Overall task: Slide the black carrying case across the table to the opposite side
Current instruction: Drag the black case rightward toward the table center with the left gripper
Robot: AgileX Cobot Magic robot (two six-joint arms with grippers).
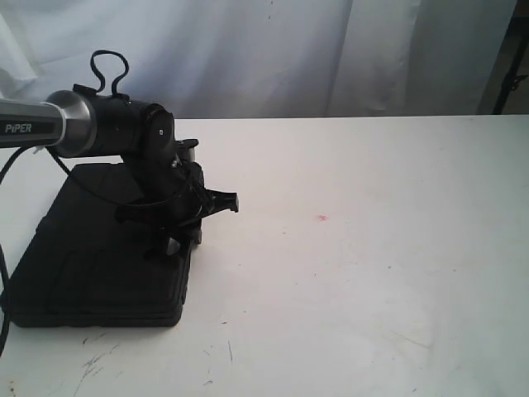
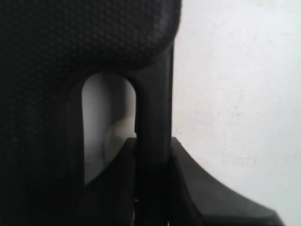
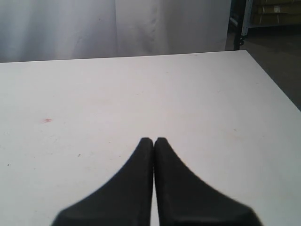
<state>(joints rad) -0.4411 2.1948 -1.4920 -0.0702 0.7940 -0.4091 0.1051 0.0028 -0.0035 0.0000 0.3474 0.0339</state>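
The black carrying case (image 1: 99, 248) lay flat at the left end of the white table (image 1: 372, 248), looking stiff and smooth-sliding, best hauled by its handle (image 2: 153, 108), which the left gripper (image 1: 173, 236) pinched, while the right gripper (image 3: 154, 141) sat closed, empty.

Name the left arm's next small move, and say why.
Probably start dragging the black carrying case rightward. The left end effector appears clamped on its handle, and in the exterior view the case sits at the left side of the table.
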